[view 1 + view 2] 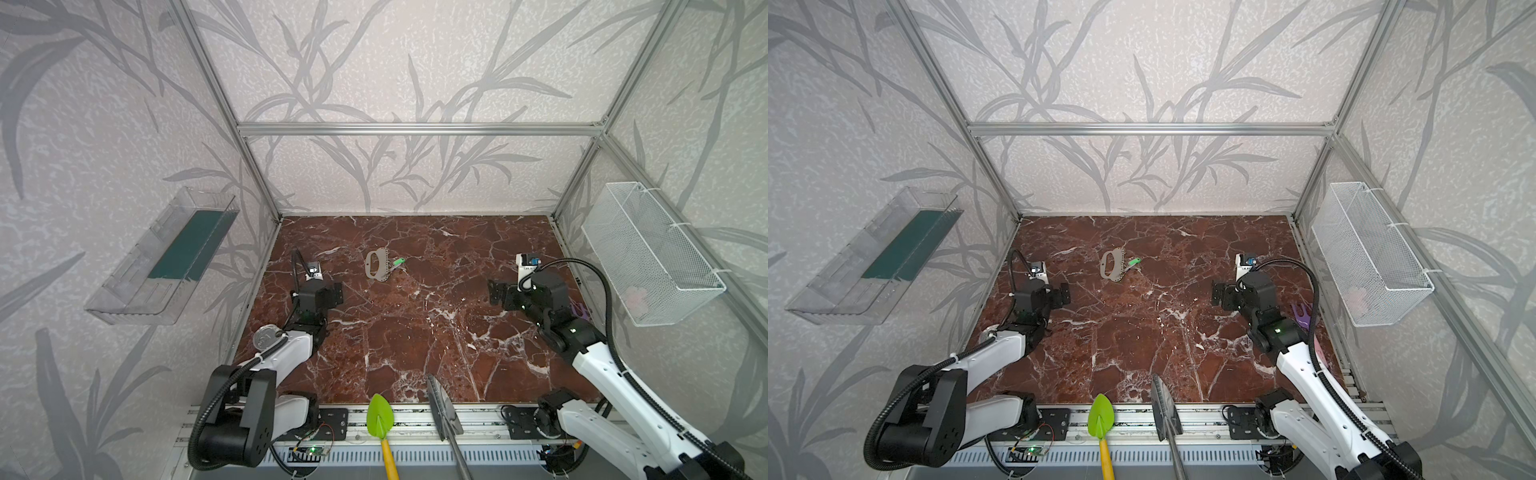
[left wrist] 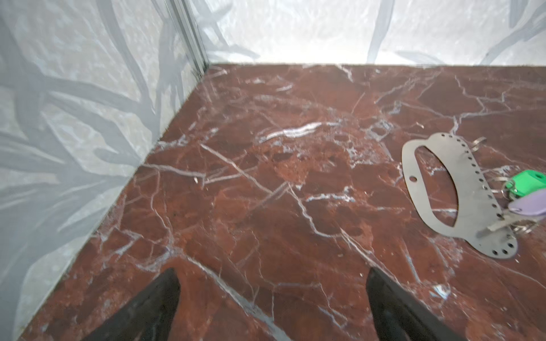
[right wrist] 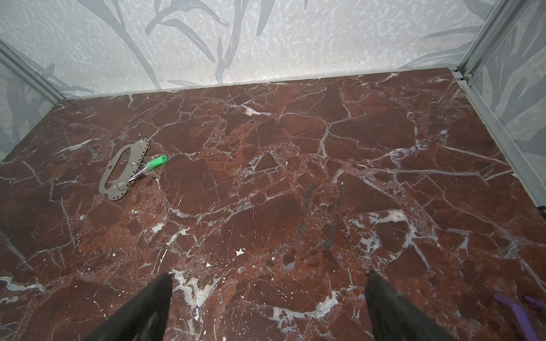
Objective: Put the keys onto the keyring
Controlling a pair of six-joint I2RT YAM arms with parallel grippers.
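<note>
Nearest to us in both top views, a green trowel (image 1: 380,417) and a grey tool (image 1: 443,411) lie at the front edge of the red marble table (image 1: 415,332). Farther in, we see our left gripper (image 2: 271,298) and right gripper (image 3: 269,298) both spread wide and holding nothing, with a can (image 1: 266,336) by the left arm and a purple claw (image 1: 1302,314) by the right. Farthest back lies the keyring (image 1: 377,265), flat on the table and well apart from both grippers, with the green key (image 2: 529,183) and lilac key (image 2: 529,203) touching its holed edge.
</note>
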